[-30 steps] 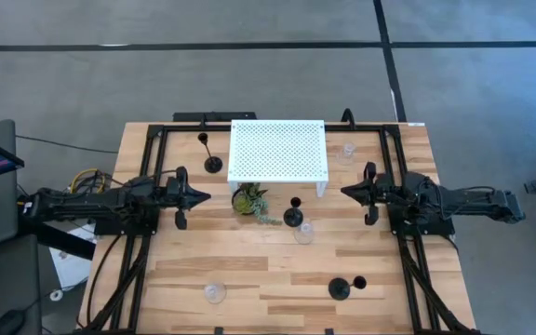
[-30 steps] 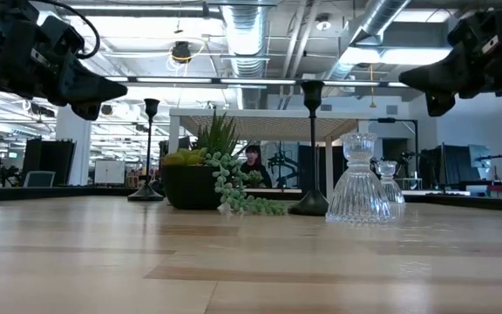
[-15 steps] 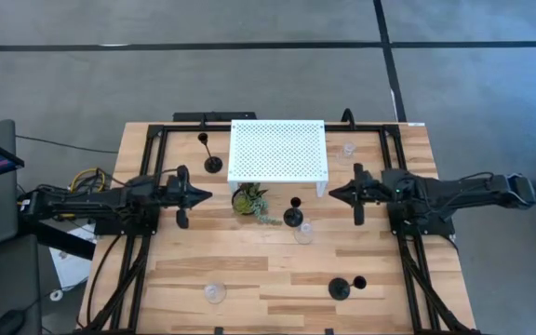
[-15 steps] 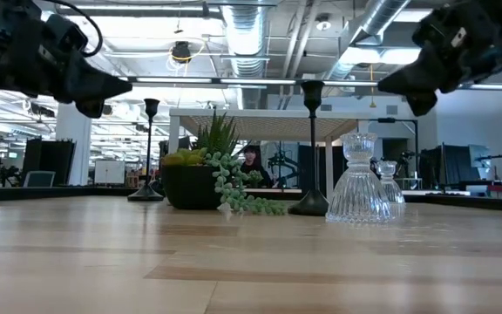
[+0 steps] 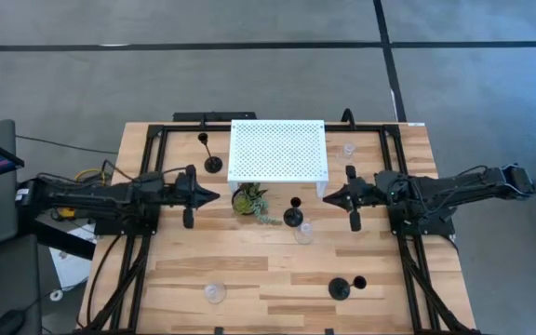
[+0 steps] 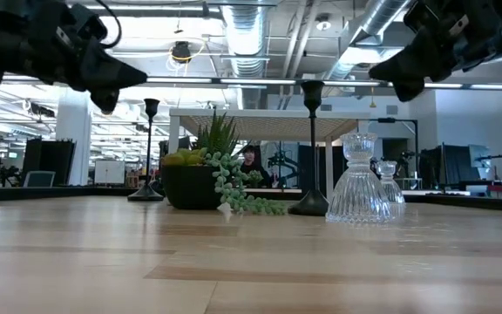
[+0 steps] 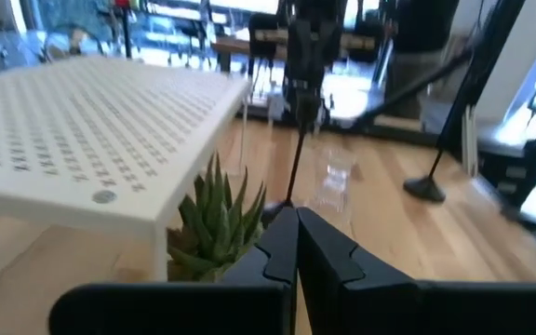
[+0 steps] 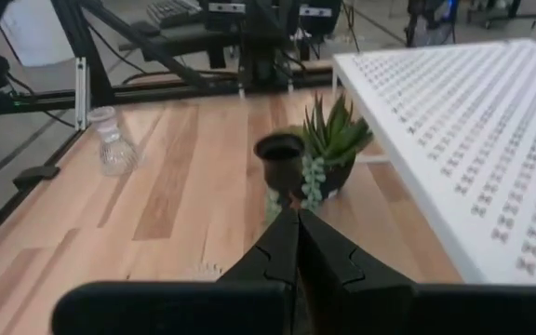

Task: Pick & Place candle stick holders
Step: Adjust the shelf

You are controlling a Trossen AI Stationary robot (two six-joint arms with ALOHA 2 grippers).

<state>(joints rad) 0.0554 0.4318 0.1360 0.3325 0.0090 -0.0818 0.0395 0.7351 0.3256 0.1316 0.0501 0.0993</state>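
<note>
Matte black candle stick holder (image 5: 293,216): round base, thin stem, small cup, on pale plank table (image 5: 249,270) beside ribbed clear glass holder (image 5: 303,233). Right gripper (image 5: 328,196) and left gripper (image 5: 214,195) hover pinched closed, empty.

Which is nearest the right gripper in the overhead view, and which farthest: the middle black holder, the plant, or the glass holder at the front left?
From the right gripper:
1. Middle black holder, just beside it toward table centre.
2. Plant, farther left, by the white stand.
3. Front-left glass holder, far corner.

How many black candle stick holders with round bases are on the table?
3: one left of the white perforated stand, one beside the small green potted plant, one standing near the front edge.
</note>
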